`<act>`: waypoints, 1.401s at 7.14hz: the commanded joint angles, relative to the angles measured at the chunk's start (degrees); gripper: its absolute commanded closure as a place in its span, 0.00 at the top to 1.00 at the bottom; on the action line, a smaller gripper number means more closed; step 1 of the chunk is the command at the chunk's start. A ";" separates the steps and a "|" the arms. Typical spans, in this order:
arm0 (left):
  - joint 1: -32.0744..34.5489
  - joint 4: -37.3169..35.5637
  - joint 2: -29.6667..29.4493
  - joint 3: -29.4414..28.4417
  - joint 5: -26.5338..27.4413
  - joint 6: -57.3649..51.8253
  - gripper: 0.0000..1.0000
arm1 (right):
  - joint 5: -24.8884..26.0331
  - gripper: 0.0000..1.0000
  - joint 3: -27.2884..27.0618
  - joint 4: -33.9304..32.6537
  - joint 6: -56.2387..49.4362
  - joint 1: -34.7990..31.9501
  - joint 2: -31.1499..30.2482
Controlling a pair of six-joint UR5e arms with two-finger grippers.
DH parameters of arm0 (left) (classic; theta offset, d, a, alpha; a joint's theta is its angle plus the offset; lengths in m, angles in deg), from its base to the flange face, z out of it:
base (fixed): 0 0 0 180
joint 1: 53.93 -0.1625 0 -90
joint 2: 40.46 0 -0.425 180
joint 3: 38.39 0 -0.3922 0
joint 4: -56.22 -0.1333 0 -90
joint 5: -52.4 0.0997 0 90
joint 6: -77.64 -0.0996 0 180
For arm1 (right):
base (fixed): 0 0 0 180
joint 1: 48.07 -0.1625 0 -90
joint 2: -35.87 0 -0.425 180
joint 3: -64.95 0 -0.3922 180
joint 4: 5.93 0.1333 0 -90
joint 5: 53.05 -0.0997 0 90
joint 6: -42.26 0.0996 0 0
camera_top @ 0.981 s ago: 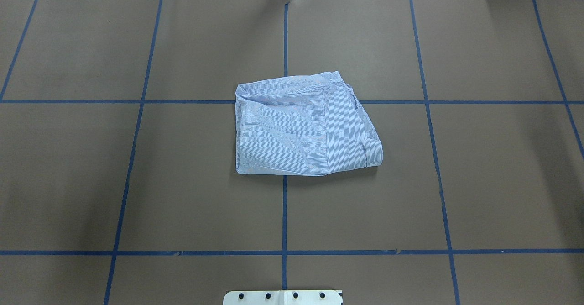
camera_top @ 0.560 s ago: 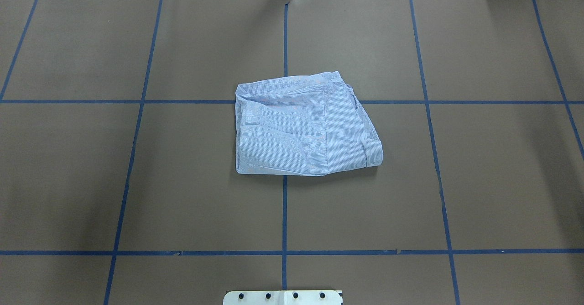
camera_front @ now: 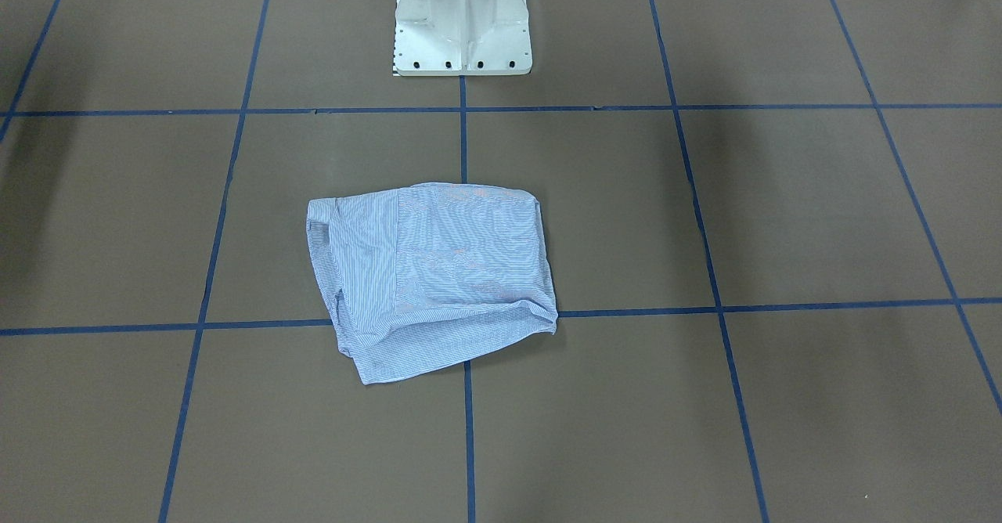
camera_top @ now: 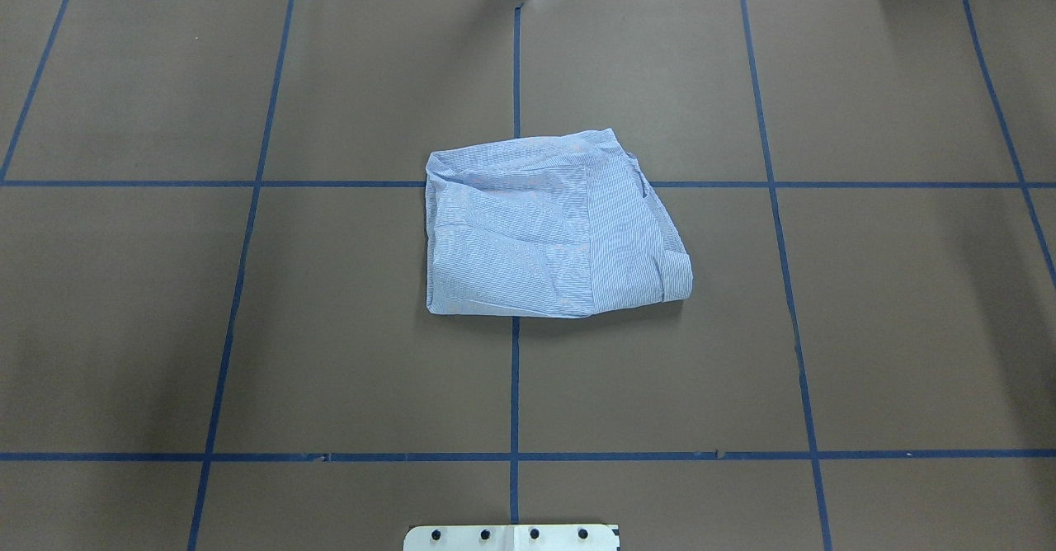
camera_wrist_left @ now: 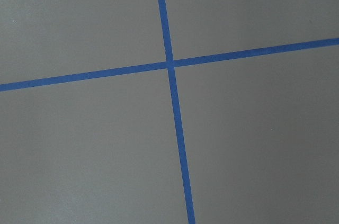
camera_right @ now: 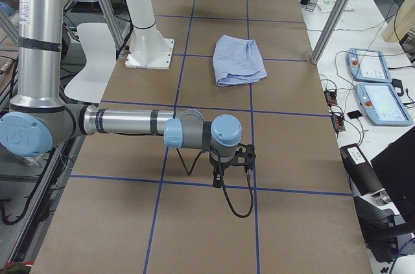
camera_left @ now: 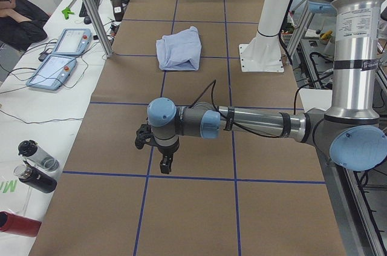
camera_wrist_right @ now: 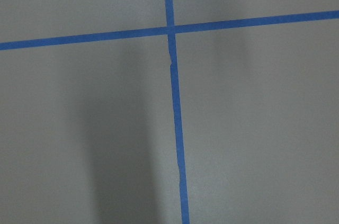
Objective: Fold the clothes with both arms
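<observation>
Just ahead of the white pedestal (camera_front: 462, 30), you have the shirt (camera_top: 544, 229) lying on the brown desk (camera_top: 330, 353) as a compact folded packet. It straddles the middle blue tape line (camera_top: 515, 386) and touches neither arm. Treat it as light, limp and loosely stacked: I'd expect the layers to slide over one another and sag if lifted at a single point. Its edge on the robot's left is a clean straight fold, while the robot's-right side slants out to a bulging rolled corner. Any tidy-up would best pinch through all layers at two corners of that looser side, one per tool. Farther out, well apart from the shirt toward the desk's two ends, the left arm (camera_left: 254, 124) and right arm (camera_right: 130, 122) each reach level over the desk. The wrists are bent so the left tool (camera_left: 163, 164) and right tool (camera_right: 218, 177) point down above a tape crossing. Whether either tool is released or clenched, you cannot tell from these side views.
</observation>
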State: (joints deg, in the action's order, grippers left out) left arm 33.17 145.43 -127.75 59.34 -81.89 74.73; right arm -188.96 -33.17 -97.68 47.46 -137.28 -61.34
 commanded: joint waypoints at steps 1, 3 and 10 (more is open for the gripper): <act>0.00 0.00 0.02 0.00 0.00 -0.08 1.00 | 2.30 1.00 -0.32 0.00 -0.01 -0.52 0.26; 0.00 0.00 0.02 0.00 0.00 0.01 1.00 | 2.22 1.00 -0.41 0.00 -0.19 -1.31 0.35; 0.00 0.00 0.11 0.00 0.00 -0.08 1.00 | 1.34 1.00 -0.41 0.00 -0.19 -1.49 0.44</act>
State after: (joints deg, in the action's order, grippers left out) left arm 33.16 145.43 -127.71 59.34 -81.90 74.66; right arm -187.52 -33.61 -97.69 47.27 -138.77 -60.87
